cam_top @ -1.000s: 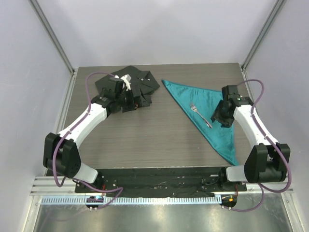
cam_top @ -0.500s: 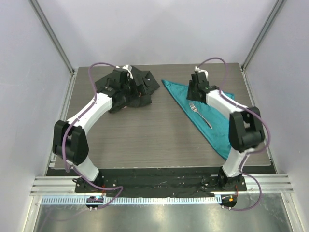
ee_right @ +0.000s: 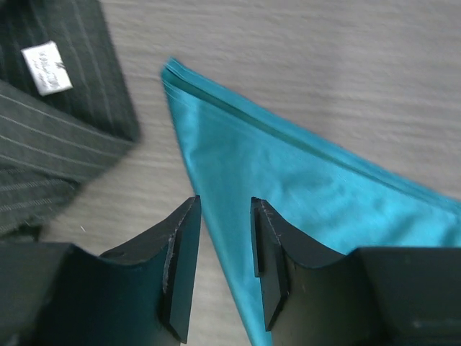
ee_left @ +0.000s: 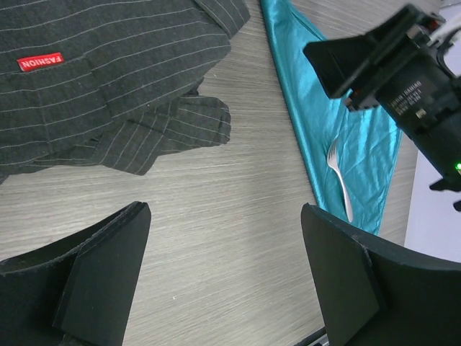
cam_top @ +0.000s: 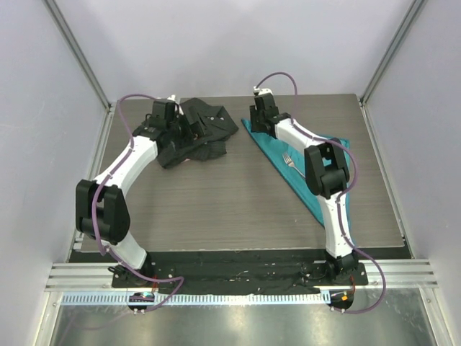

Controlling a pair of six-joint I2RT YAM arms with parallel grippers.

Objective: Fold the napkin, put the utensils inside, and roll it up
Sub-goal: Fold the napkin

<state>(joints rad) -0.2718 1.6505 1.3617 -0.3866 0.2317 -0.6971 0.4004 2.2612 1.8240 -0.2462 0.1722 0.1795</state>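
Note:
The teal napkin (cam_top: 277, 153) lies folded into a triangle at the table's back right, and it also shows in the left wrist view (ee_left: 310, 115) and the right wrist view (ee_right: 288, 180). The silver fork (cam_top: 289, 160) lies on it, clear in the left wrist view (ee_left: 338, 180). My right gripper (cam_top: 258, 124) hovers over the napkin's far left corner, jaws a little apart and empty (ee_right: 225, 202). My left gripper (cam_top: 193, 132) is wide open and empty (ee_left: 225, 209), over bare table beside the black shirt.
A black striped shirt (cam_top: 209, 126) lies crumpled at the back left, close to the napkin's corner. Its red tag (ee_left: 39, 63) faces up. It also shows in the right wrist view (ee_right: 57, 144). Grey walls enclose the wooden table (cam_top: 216, 202).
My right arm has swung from the napkin's right side across to its far left corner. My left gripper has shifted slightly back over the shirt. The fork and napkin have not moved.

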